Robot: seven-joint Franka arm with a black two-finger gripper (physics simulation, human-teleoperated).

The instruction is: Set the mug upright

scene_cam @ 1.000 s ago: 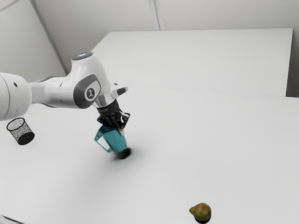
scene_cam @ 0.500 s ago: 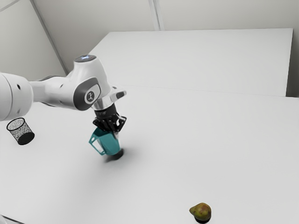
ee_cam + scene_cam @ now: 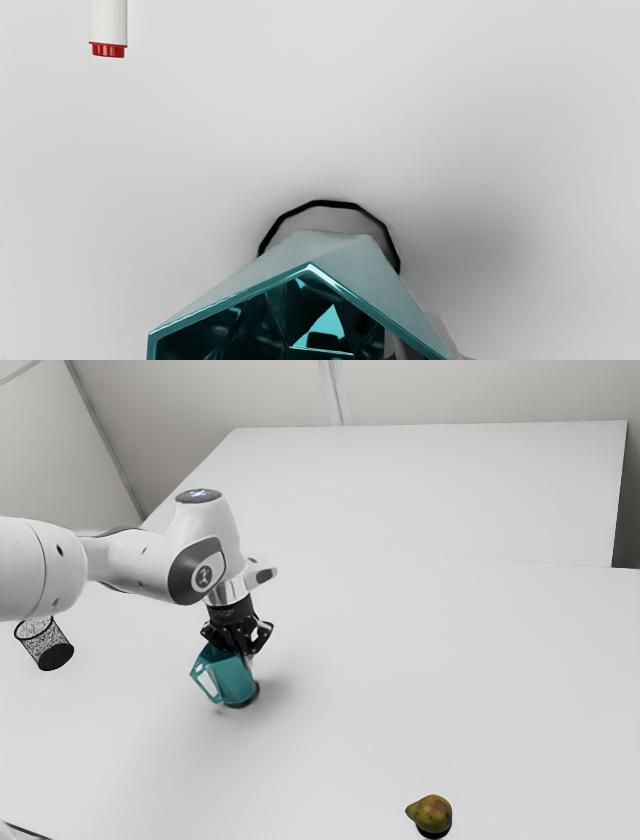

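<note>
In the exterior view the gripper (image 3: 238,640) is at the rim of the teal faceted mug (image 3: 232,678). The mug is close to upright with a slight lean, opening up, its handle toward the exterior view's left and a dark round patch at its foot. Seen from the wrist, the mug (image 3: 340,250) shows its open mouth and a black-edged round shape beyond its lower end. The gripper (image 3: 417,342) pinches the mug's wall, one finger inside the mouth and the other outside. Whether the foot rests flat on the table cannot be told.
A black mesh cup (image 3: 45,643) stands at the exterior view's left, partly behind the arm. A pear (image 3: 431,813) lies near the front of the white table (image 3: 480,660). A white marker with a red end (image 3: 107,27) lies beyond the mug in the wrist view.
The hand has come down, carrying the mug lower and slightly toward the exterior view's left. The mug's tilt has lessened, and its lower end has swung back beneath its rim.
</note>
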